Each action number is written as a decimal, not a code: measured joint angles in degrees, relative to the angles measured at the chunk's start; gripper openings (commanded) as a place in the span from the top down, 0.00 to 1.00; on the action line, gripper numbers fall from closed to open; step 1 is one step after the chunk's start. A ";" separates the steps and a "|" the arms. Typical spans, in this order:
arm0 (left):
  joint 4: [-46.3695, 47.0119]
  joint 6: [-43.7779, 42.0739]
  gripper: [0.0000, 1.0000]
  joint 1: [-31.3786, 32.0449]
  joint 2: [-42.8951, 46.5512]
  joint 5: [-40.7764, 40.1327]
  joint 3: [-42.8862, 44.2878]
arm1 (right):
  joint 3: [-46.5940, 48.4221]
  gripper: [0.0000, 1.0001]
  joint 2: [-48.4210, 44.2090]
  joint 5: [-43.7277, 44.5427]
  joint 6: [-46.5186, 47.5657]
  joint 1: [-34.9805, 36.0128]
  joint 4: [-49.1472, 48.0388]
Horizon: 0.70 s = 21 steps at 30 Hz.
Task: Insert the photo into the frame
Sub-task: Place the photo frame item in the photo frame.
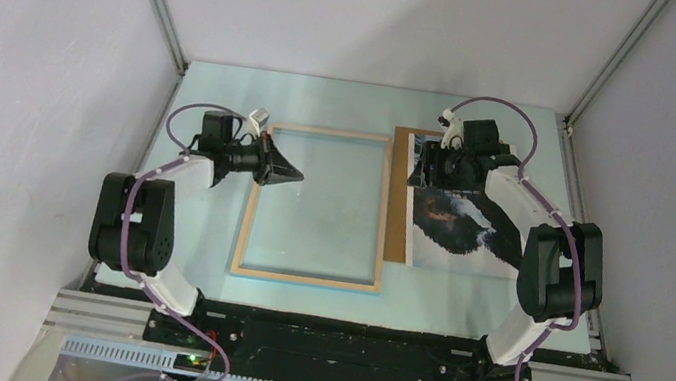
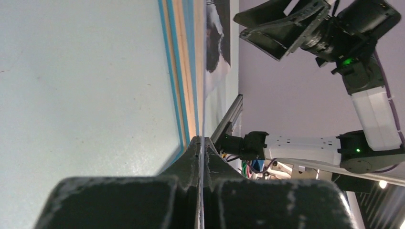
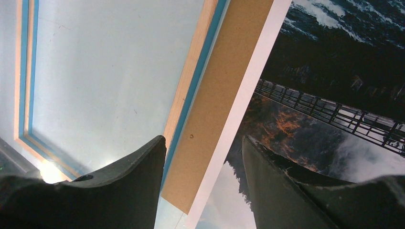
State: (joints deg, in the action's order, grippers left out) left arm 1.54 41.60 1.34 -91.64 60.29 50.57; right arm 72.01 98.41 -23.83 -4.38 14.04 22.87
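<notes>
Right pincer [image 3: 204, 140] partly open above the photo [image 3: 334, 86]; left pincer [image 1: 294, 176] shut over the frame [image 1: 306, 276].

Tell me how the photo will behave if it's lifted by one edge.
The photo looks sheet-thin, lying flat on the brown backing board, so it would probably droop and bend, and feel very light. Its printed face looks smooth, so it may slide across the board when pushed rather than lift.

A thin rectangular wooden frame [image 1: 305, 276], pale face up with blue edges, lies flat, its left rail under the left gripper [image 1: 291, 175]. The dark mountain-and-waterfall print [image 1: 454, 233] lies face-up beneath the right gripper [image 1: 439, 165].
</notes>
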 measured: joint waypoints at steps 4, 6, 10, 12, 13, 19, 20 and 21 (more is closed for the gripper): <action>-0.22 -1.75 1.00 0.00 -1.75 -1.46 -0.22 | 0.00 0.36 0.00 -0.02 0.00 -0.04 -0.04; -0.63 -2.89 1.00 -0.02 -2.54 -2.29 -0.22 | -0.13 0.36 0.00 -0.02 0.00 -0.04 -0.11; -2.38 -5.55 1.00 -0.04 -3.82 -4.37 -0.22 | -0.76 0.36 0.00 -0.02 0.00 -0.04 -0.20; -3.69 -6.86 1.00 -0.15 -4.31 -5.49 -0.22 | -0.92 0.36 0.00 -0.02 0.00 -0.04 -0.20; -4.31 -7.43 1.00 -0.24 -4.48 -6.03 -0.22 | -0.92 0.36 0.00 -0.02 0.00 -0.04 -0.20; -7.34 -10.45 1.00 -0.68 -4.92 -9.33 -0.22 | -0.92 0.36 0.00 -0.04 0.00 -0.04 -0.42; -7.74 -10.80 1.00 -0.72 -4.92 -9.77 -0.22 | -0.92 0.36 0.00 -0.04 0.00 -0.04 -0.46; -8.26 -11.26 1.00 -0.74 -4.92 -10.34 -0.22 | -0.92 0.36 0.00 -0.04 0.00 -0.04 -0.44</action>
State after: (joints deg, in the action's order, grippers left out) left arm -6.72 30.35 0.60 -96.55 49.95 50.35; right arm 71.09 98.41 -23.88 -4.38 14.00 22.44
